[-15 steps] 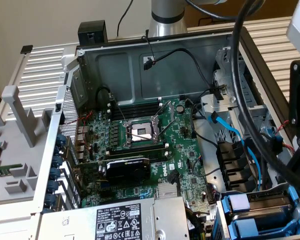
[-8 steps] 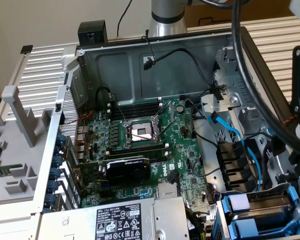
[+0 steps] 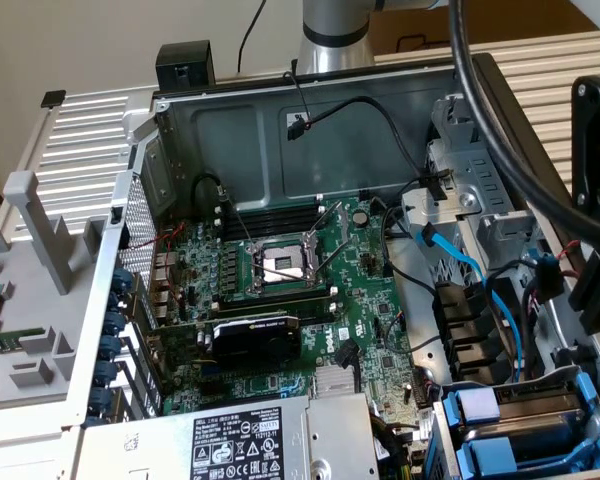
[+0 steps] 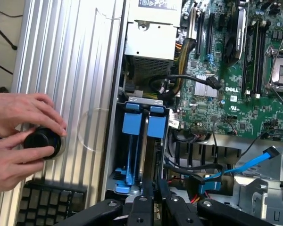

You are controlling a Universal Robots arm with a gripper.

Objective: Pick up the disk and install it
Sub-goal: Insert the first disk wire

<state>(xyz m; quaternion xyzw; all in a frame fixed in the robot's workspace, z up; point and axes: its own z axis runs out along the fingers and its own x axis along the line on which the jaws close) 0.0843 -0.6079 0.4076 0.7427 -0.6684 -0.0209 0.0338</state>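
The disk [image 4: 156,128] stands on edge in the drive bay [image 3: 525,428] at the case's front corner, its bright blue carrier facing the motherboard. A second blue carrier [image 4: 132,123] sits right beside it. My gripper [image 4: 153,188] is over the bay, and its black fingers [image 4: 142,195] stand close together in the air, clear of the disk. The jaws look nearly shut, with nothing between them. In the exterior view, black arm hardware [image 3: 592,270] hangs at the right edge just above the bay.
The case is open, showing the green motherboard [image 3: 280,300], the CPU socket [image 3: 280,265], the grey power supply [image 3: 250,440] and blue SATA cables [image 4: 254,162]. A person's hands [image 4: 19,136] hold a round black knob [image 4: 43,141] over the ribbed metal table [image 4: 75,94].
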